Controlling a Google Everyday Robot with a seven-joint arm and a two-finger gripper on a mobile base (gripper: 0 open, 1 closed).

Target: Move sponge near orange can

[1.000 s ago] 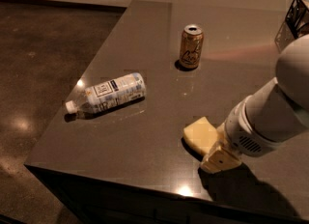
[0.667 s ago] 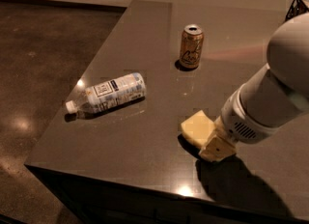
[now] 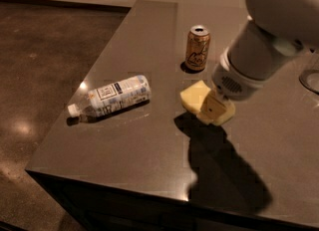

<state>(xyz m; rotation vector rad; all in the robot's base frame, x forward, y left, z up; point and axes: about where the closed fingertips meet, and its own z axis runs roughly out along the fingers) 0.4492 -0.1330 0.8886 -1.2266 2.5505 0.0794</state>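
The pale yellow sponge (image 3: 191,97) is held at the middle of the dark table, just below and in front of the orange can (image 3: 198,49), which stands upright. My gripper (image 3: 214,109) comes in from the upper right on the bulky white arm (image 3: 259,51) and is shut on the sponge's right side. The arm hides part of the sponge. A shadow lies on the table beneath them.
A clear plastic bottle with a white label (image 3: 112,97) lies on its side to the left, near the table's left edge. The table's front edge (image 3: 114,182) is close below. A round object (image 3: 310,77) sits at the right border.
The gripper and the sponge have moved together away from the front edge toward the can. The can and bottle have not moved on the table.
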